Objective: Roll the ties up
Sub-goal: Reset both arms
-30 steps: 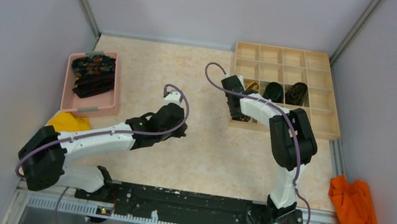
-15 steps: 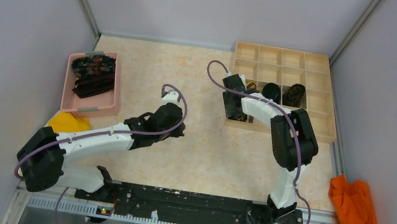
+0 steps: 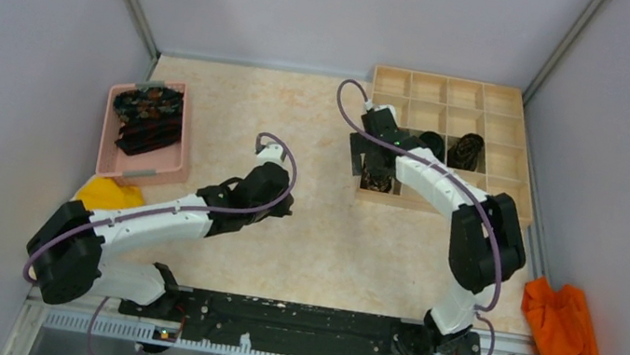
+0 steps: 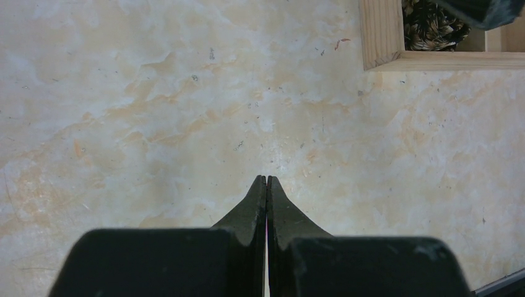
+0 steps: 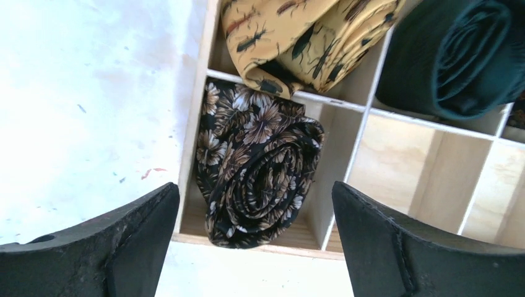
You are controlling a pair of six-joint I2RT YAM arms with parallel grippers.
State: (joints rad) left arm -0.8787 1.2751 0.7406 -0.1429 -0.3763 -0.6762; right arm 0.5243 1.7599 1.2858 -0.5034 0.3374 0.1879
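At the far left, a yellow cloth (image 3: 106, 193) lies near the left arm's base. Just beyond it, a pink tray (image 3: 142, 173) holds a heap of dark patterned ties (image 3: 146, 119) that do not look rolled yet. The left gripper (image 4: 266, 180) hangs over the bare marbled table (image 3: 312, 234) near the middle, its fingers pressed together and holding nothing.

To the right, the right gripper (image 5: 254, 185) is above the near-left corner of a wooden organiser (image 3: 514, 207). Its fingers are spread wide, one to each side of a rolled floral tie (image 5: 260, 179) in the corner compartment, and they do not grip it. The golden-tan tie (image 5: 291, 37), printed with insects, fills the compartment just beyond. A dark roll (image 5: 458, 62) sits one compartment further right. An orange cloth (image 3: 562, 328) lies at the far right.

The floral roll looks settled in place, so this seems to be the end of a placing step. The next move calls for raising the right arm straight up, clear of the dividers, and then taking another tie from the tray to roll.
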